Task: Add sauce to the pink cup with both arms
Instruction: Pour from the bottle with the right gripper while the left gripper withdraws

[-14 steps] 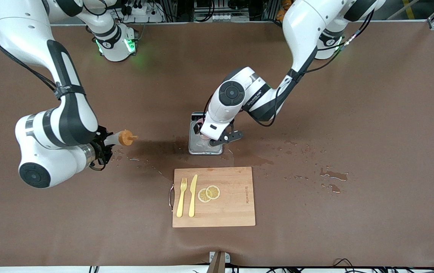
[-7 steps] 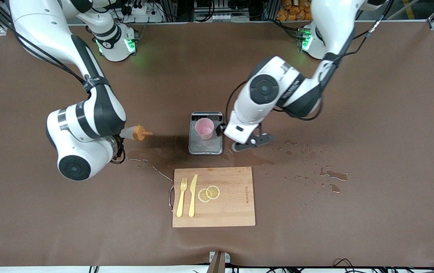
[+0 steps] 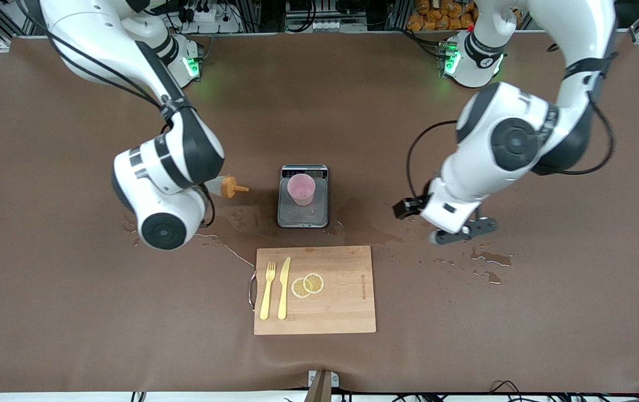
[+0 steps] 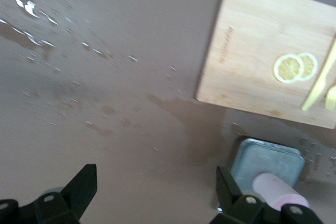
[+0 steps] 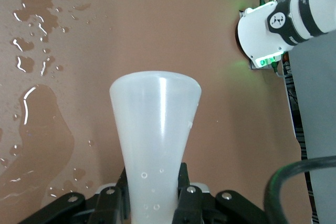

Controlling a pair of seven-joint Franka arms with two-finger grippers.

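The pink cup (image 3: 301, 188) stands upright on the steel scale (image 3: 303, 215) at the table's middle. It also shows in the left wrist view (image 4: 278, 196), on the scale (image 4: 262, 156). My right gripper (image 5: 155, 195) is shut on the sauce bottle (image 5: 156, 124). It holds the bottle level above the table, beside the scale toward the right arm's end. The bottle's orange cap (image 3: 232, 187) points at the cup, a short gap away. My left gripper (image 3: 464, 230) is open and empty, over wet table toward the left arm's end. Its fingers (image 4: 84, 184) are spread wide.
A wooden cutting board (image 3: 341, 307) lies nearer the front camera than the scale. It carries a yellow fork (image 3: 267, 291), a yellow knife (image 3: 283, 287) and two lemon slices (image 3: 307, 285). Wet patches (image 3: 489, 258) spread around the scale and toward the left arm's end.
My left gripper let go of the pink cup and swung away toward its own end. My right arm carried the sauce bottle closer to the scale.
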